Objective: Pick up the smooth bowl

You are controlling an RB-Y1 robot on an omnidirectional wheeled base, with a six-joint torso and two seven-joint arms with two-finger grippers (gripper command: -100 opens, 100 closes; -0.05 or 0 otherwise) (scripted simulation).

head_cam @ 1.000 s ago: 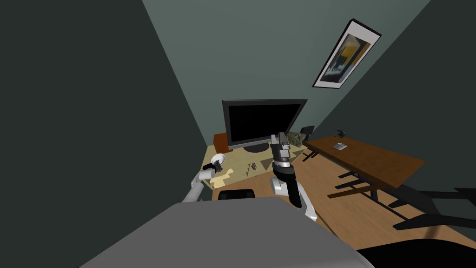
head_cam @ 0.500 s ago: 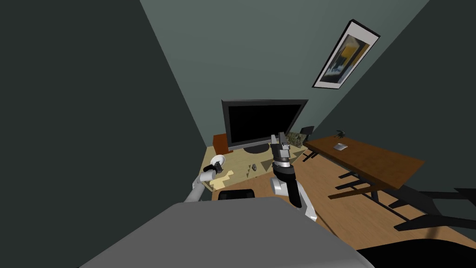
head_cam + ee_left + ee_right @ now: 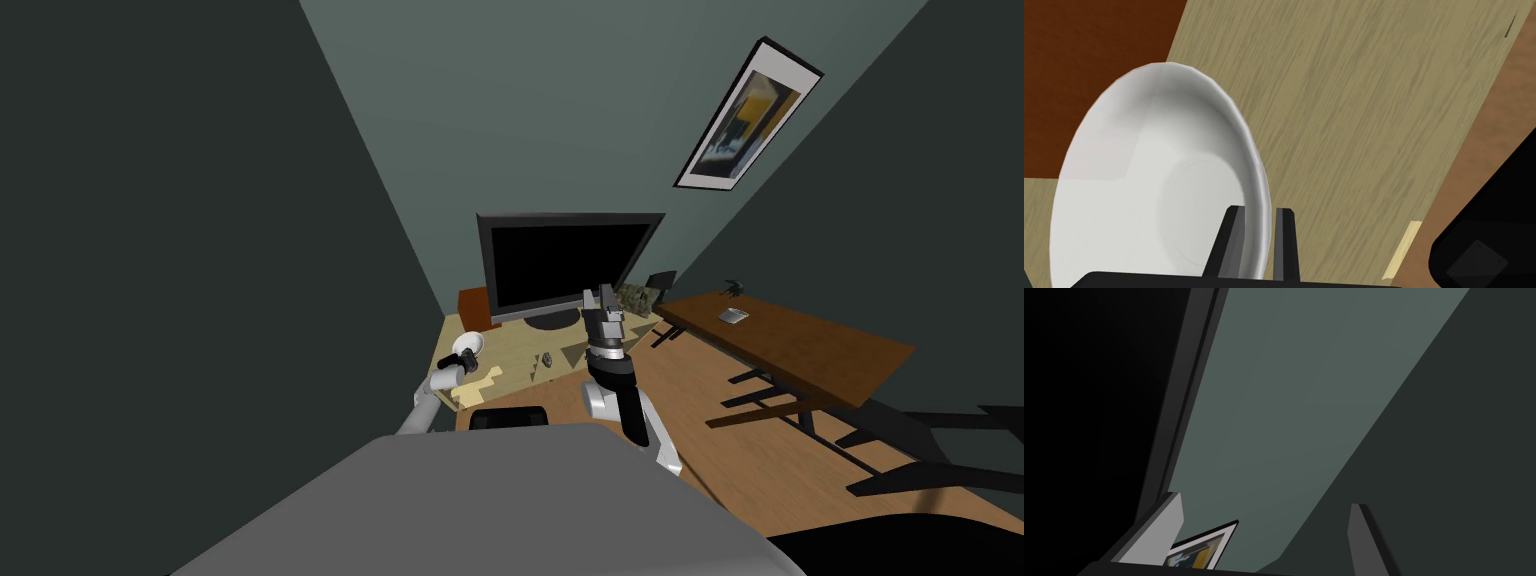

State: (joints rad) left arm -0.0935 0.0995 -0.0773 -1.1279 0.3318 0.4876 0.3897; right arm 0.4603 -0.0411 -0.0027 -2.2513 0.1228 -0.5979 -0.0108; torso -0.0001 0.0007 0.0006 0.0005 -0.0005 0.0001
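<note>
White bowl (image 3: 1149, 190) is clamped in the left gripper (image 3: 1259, 212). One finger is inside the rim and one outside, pressing the wall between them. The bowl is tilted relative to the gripper, over the left side of the light wood desk (image 3: 1349, 125). Can't tell whether it's clear of the top.

Right gripper (image 3: 603, 293) is raised upright over the desk's right part, in front of the monitor (image 3: 560, 265). Its fingers are spread with nothing between them.

Further along the desk, a small dark object (image 3: 547, 358) lies mid-top and a red-brown box (image 3: 478, 303) sits just beyond the bowl at the back left. The dark-screened monitor stands at the back.

Dark brown table (image 3: 800, 345) is off to the right, with a small grey item (image 3: 732, 315) on it. Framed picture (image 3: 745, 118) hangs on the far wall above.
</note>
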